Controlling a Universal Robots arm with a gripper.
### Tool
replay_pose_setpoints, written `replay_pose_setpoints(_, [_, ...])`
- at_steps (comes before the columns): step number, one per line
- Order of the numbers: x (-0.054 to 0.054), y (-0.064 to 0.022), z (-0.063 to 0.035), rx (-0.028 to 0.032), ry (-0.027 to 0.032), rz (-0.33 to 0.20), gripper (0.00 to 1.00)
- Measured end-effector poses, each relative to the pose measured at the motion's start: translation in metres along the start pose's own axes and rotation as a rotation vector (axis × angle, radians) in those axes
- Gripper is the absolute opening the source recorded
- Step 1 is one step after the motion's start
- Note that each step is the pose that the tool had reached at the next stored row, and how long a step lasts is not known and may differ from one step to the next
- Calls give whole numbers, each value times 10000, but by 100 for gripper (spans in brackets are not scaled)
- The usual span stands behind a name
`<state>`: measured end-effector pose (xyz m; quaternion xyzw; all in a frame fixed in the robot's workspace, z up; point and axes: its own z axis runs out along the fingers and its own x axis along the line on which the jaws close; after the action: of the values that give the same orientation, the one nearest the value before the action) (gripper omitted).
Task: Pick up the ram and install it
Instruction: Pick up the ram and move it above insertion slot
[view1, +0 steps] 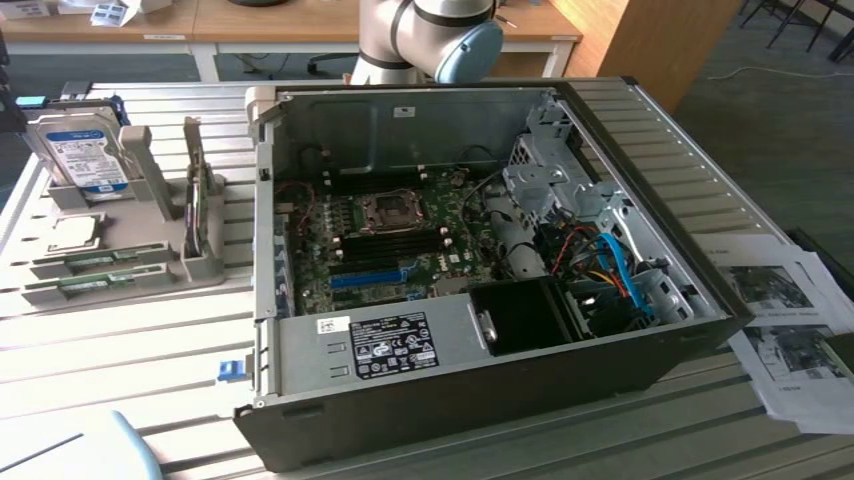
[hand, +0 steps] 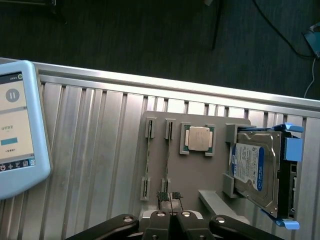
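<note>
gripper (hand: 170, 196): closed, fingers pressed together, holding nothing; it sits by the edge of the gray holder (view1: 198, 268).
ram (view1: 96, 262): two green sticks lying in the gray holder's slots.
gray holder: at 9 o'clock from the computer case (view1: 400, 395), exterior view.
hard drive (view1: 80, 150): at 12 o'clock from the ram.
processor (view1: 74, 232): between them.

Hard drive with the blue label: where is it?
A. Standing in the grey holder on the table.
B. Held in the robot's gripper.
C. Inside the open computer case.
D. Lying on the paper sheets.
A: the hard drive stands on edge in the grey holder, outside the computer case.
</note>
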<state>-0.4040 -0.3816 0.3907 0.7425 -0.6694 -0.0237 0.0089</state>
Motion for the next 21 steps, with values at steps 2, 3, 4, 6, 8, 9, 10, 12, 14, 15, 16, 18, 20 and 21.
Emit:
replay_pose_setpoints(2, [1,0,13,-1,1,0,9])
replay_pose_setpoints(3, [1,-1,24,0,0,0,9])
replay_pose_setpoints(4, [1,-1,34,0,0,-1,9])
replay_pose_setpoints(6, [2,-2,51,-1,0,0,9])
replay_pose_setpoints(8, [2,-2,69,0,0,0,9])
replay_pose_setpoints(9, [2,-3,80,0,0,0,9])
replay_pose_setpoints(10, [3,-3,90,-1,1,0,9])
replay_pose_setpoints(12, [3,-4,110,-1,1,0,9])
replay_pose_setpoints(14, [3,-5,130,0,0,0,9])
replay_pose_setpoints(15, [4,-6,142,1,0,0,9])
replay_pose_setpoints(16, [4,-6,152,-1,1,0,9])
replay_pose_setpoints(18, [4,-7,173,0,0,0,9])
replay_pose_setpoints(20, [5,-8,194,0,0,0,9])
replay_pose_setpoints(21, [5,-8,202,-1,0,0,9])
